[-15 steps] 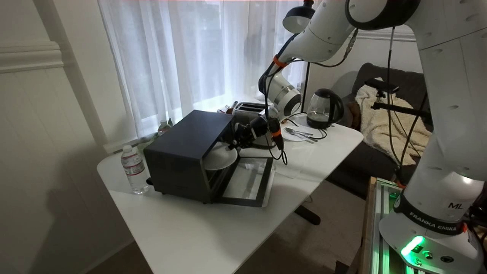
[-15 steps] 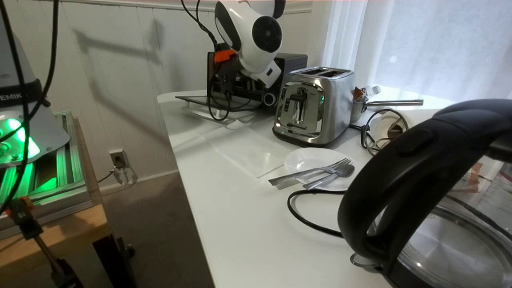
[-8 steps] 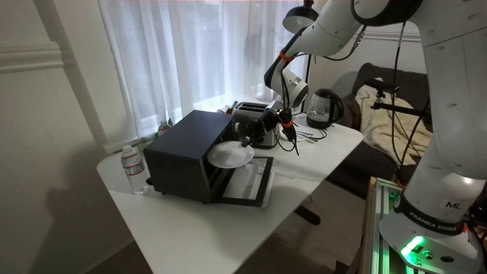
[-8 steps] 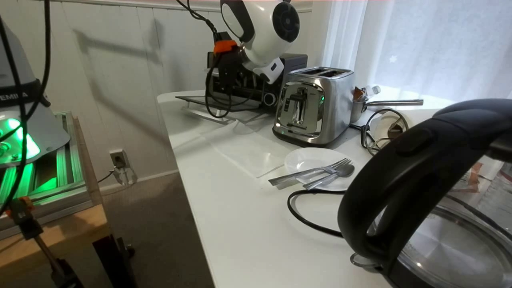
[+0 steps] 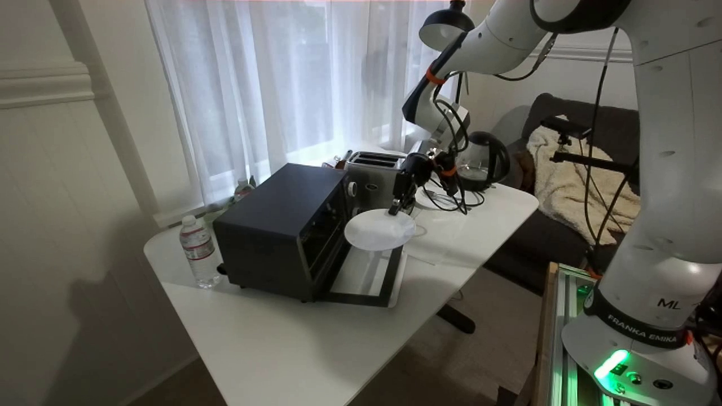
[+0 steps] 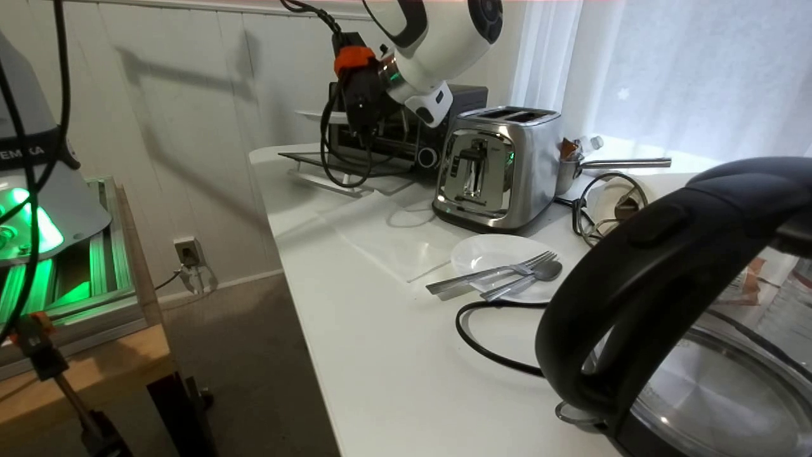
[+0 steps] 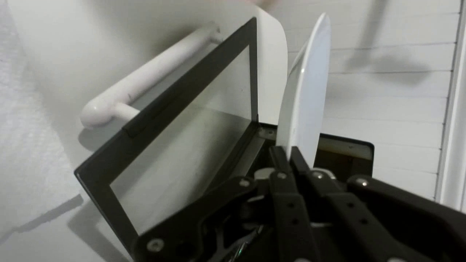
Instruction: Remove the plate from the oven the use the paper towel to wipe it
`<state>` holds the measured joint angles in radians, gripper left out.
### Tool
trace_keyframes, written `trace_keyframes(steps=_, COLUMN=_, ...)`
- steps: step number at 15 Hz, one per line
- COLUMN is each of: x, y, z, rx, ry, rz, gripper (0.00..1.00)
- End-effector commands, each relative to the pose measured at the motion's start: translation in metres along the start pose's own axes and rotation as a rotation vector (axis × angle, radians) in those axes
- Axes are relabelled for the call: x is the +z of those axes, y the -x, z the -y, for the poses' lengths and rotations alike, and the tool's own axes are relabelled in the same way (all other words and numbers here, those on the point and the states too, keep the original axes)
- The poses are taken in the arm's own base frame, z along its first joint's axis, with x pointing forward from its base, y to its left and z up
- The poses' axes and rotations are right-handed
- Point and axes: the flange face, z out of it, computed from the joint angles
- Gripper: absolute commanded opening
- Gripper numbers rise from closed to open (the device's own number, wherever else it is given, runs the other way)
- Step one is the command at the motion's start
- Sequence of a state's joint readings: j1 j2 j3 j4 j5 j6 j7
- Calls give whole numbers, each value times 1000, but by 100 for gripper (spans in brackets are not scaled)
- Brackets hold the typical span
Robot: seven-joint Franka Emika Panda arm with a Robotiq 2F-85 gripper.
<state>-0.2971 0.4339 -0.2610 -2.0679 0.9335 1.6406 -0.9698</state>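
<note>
The hand [image 7: 288, 155] grips the plate [image 5: 379, 231] by its rim, apparently clear of the oven [image 5: 280, 198] beyond the hand, with putting it down left to do.

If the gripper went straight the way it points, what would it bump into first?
Maybe the wall, and the plate held in its fingers would touch it before they do. The way over the open oven door looks free, but depth is hard to judge here.

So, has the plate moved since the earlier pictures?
Yes. In an exterior view, the plate has moved rightward, out of the oven and over its open door.
</note>
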Motion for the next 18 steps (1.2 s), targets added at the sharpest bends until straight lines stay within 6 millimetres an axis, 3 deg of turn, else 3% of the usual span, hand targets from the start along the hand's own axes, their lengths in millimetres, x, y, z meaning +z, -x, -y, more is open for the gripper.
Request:
trace_keyframes(steps=1, x=-17, y=23, z=20, rx=0, ry=-23, rz=60, gripper=1)
trace_keyframes(steps=5, x=-28, y=33, z=50, rx=-21, ry=-94, rz=53, gripper=1)
trace_keyframes(steps=9, x=-33, y=24, z=87, rx=-30, ry=-133, rz=-21, gripper=1)
trace_keyframes(steps=13, x=-38, y=-5, z=126, rx=0, ry=-208, rz=-198, gripper=1)
trace_keyframes(steps=18, x=-30, y=-51, z=153, rx=41, ry=-204, rz=-452, gripper=1)
